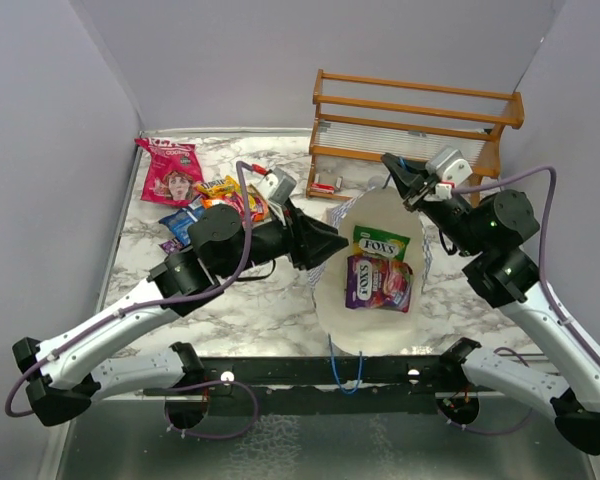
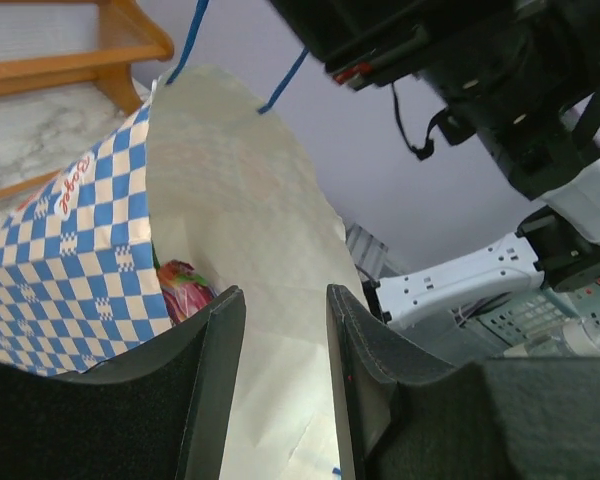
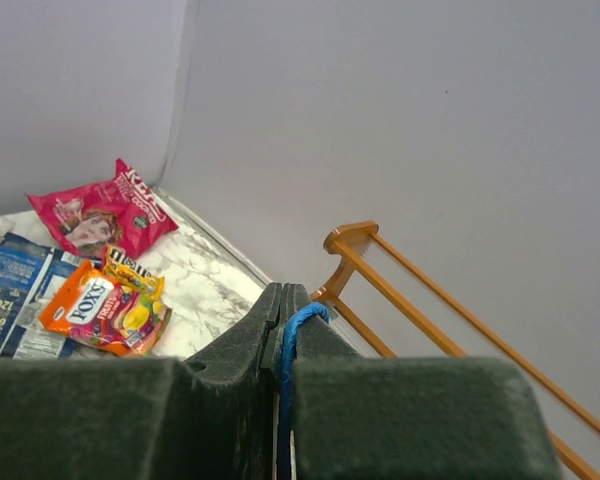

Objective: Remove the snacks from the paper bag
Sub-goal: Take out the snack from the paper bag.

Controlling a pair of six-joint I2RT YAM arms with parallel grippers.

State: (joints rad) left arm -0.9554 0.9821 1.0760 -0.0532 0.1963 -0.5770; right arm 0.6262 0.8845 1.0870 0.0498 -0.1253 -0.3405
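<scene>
The paper bag [image 1: 368, 325] lies with its mouth held up, its cream inside [image 2: 250, 200] showing. In it rest a green packet [image 1: 381, 243] and a purple packet [image 1: 378, 283] of the snacks. My left gripper [image 1: 332, 245] is at the bag's left rim, open, its fingers [image 2: 215, 340] framing bare cream paper; a colourful packet [image 2: 185, 290] shows just left of them. My right gripper [image 1: 393, 168] is shut on the bag's blue cord handle [image 3: 302, 318] and holds it up. Other snacks lie at the back left: a pink-red bag [image 1: 170, 170], an orange packet [image 1: 230, 192] and a blue one [image 1: 183, 225].
A wooden rack [image 1: 420, 110] stands at the back right, just behind my right gripper. The bag's second blue handle [image 1: 345, 375] hangs over the near table edge. Grey walls close in the table on three sides.
</scene>
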